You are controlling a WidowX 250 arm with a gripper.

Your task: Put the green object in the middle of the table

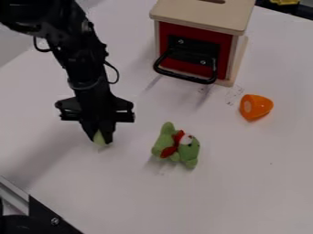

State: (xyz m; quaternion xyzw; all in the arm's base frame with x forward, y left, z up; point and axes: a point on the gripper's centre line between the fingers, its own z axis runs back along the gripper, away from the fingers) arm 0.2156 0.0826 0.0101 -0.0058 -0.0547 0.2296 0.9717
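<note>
Camera view. Item: one black gripper point(101, 137), left of centre, hanging down over the white table point(226, 196) from an arm that is coming in at the upper left. Its fingers are standing slightly apart, closing on a pale green object point(99, 139) lodged between their tips. The object's lower end is showing below them, close to the tabletop; whether it is touching, one cannot tell.

Item: one green plush toy point(191, 151), with red and white parts, lying right of the gripper and apart from it, near the middle of the view.

Item: one orange piece point(256, 107), showing a paler round patch, resting farther right, below and to the right of the box.

Item: one wooden box point(202, 13), red-fronted with a pale top, standing at the upper edge; a black handle point(186, 77) is projecting from its front.

Item: one metal rail point(13, 194), running along the lower left corner beside black hardware point(52, 219).
</note>
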